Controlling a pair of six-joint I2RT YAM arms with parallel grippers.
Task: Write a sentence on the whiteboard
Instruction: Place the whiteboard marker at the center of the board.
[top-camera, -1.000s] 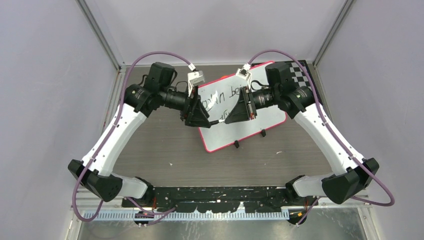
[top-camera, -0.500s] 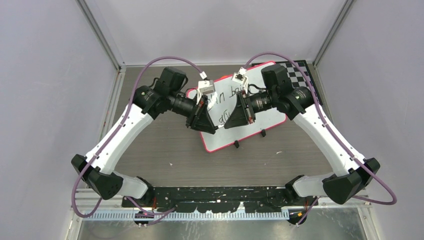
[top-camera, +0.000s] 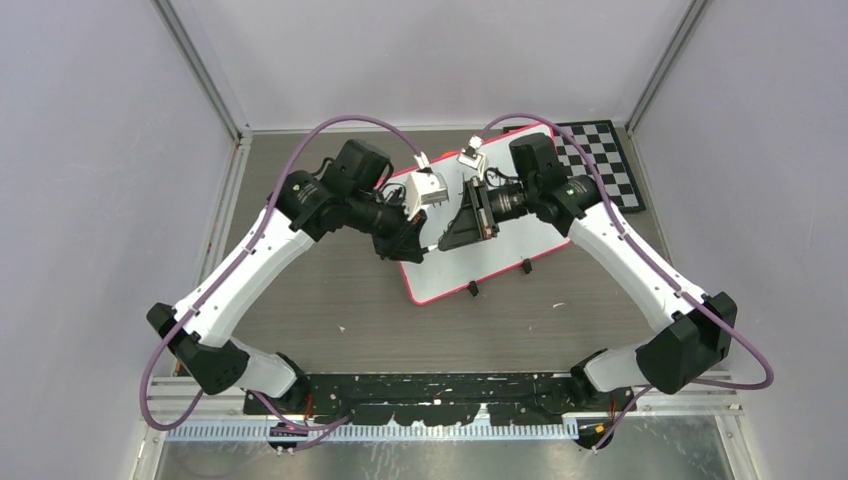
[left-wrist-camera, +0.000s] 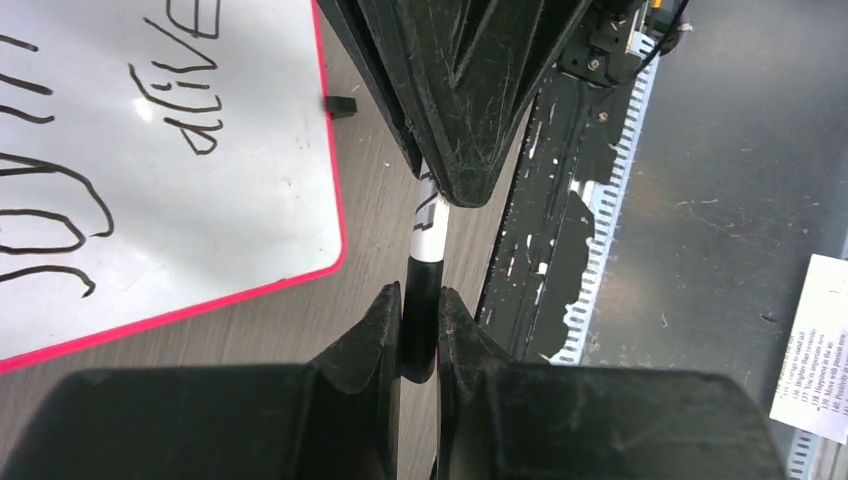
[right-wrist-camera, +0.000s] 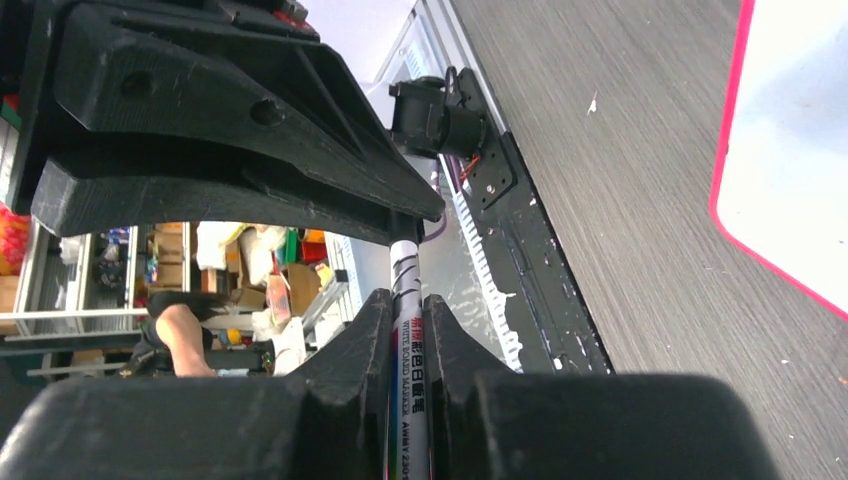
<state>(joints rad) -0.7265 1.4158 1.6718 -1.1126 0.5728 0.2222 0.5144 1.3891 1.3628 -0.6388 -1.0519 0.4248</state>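
- grey wood-grain table (top-camera: 330, 290) between pale lilac walls, as i see it from the overhead camera
- whiteboard (top-camera: 480, 262) lies flat on the far middle of the table, turned at an angle, with its pink-red rim showing all round
- two small black clips (top-camera: 526, 266) sit on the board's near edge
- black-and-white checkerboard (top-camera: 600, 160) lies at the far right, partly tucked behind the board's far corner
- sentence (left-wrist-camera: 178, 112) is on the board in thin dark marker; from the left wrist camera i can read "alive", with part of a larger word beside it
- both arms reach in and meet tip to tip over the board's near left edge
- left gripper (top-camera: 415, 247) has its fingers pressed together on the black end of a marker (top-camera: 432, 245)
- right gripper (top-camera: 448, 242) pinches the white printed barrel of the same marker, which runs straight between the two pincers
- from the left wrist camera the marker hangs over bare table just beside the board's near corner, clear of the writing
- i cannot tell whether the black end is a cap or the tip
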